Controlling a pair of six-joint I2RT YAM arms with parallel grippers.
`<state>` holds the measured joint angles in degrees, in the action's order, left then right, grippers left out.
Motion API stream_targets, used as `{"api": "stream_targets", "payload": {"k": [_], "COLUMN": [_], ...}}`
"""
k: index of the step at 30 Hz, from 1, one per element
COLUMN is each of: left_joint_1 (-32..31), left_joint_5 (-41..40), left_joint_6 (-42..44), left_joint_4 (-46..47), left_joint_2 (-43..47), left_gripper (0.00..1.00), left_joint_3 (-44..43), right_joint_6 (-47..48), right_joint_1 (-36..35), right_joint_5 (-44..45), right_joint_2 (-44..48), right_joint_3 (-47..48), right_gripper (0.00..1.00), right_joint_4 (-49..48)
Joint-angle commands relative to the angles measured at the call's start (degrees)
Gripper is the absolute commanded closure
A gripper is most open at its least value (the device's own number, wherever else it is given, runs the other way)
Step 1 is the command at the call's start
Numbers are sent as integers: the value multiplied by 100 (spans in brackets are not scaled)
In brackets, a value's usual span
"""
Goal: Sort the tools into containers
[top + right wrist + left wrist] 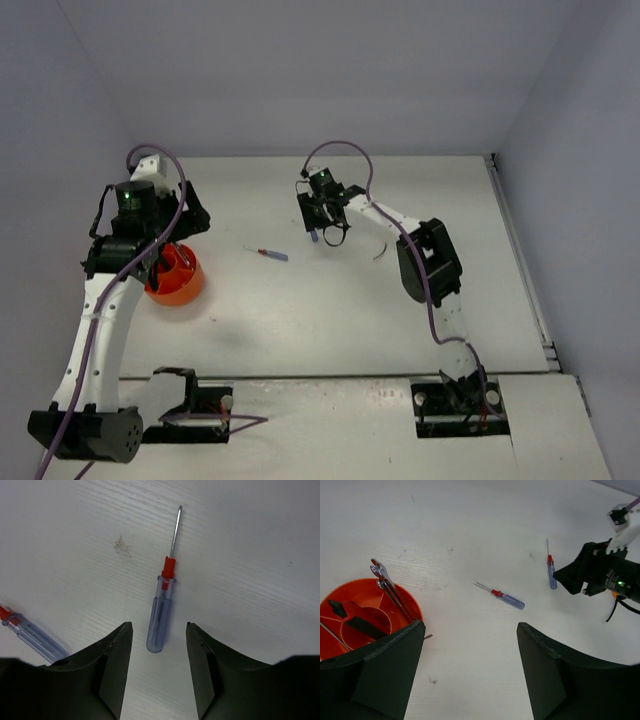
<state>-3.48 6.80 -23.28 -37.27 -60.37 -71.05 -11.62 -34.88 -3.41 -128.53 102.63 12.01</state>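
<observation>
The orange-red tub [188, 288] [165, 258] stands at the left under my left gripper. In the left wrist view the tub [362, 591] holds silver wrenches [390, 589] leaning on its rim and a red-and-black tool [355, 619]. My left gripper [470, 630] is open and empty beside the tub. One blue-and-red screwdriver [270, 253] lies mid-table, also in the left wrist view [502, 596]. A second screwdriver [162, 605] lies on the table, its handle end just ahead of my closing right gripper [159, 625], which hovers over it [325, 235]. The tape measure is out of view.
A thin silver tool [380, 250] lies right of my right gripper. The first screwdriver's handle [30, 632] shows at the left edge of the right wrist view. Walls close the table at the back and sides.
</observation>
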Motion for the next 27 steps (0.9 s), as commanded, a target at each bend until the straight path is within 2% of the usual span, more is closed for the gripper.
{"api": "stream_targets", "payload": {"k": [1,12,19,27], "left_joint_1": [-91,-242,-411,-1029], "left_joint_5": [224,288,601,458], "left_joint_6": [-220,-63,-217,-945], "left_joint_4": [132,35,18,74], "left_joint_2": [104,5,-158,-448], "left_gripper": [29,29,29,28], "left_joint_3": [-33,-167,-412,-951], "right_joint_6": [20,-140,-113,127], "right_joint_1": [-115,-134,-159,-286], "right_joint_5": [315,1021,1217,451], "right_joint_2": [-106,-365,19,1570], "right_joint_3": [397,151,-243,-1247], "right_gripper": [57,66,100,100], "right_joint_4": [-32,-41,-62,-939]}}
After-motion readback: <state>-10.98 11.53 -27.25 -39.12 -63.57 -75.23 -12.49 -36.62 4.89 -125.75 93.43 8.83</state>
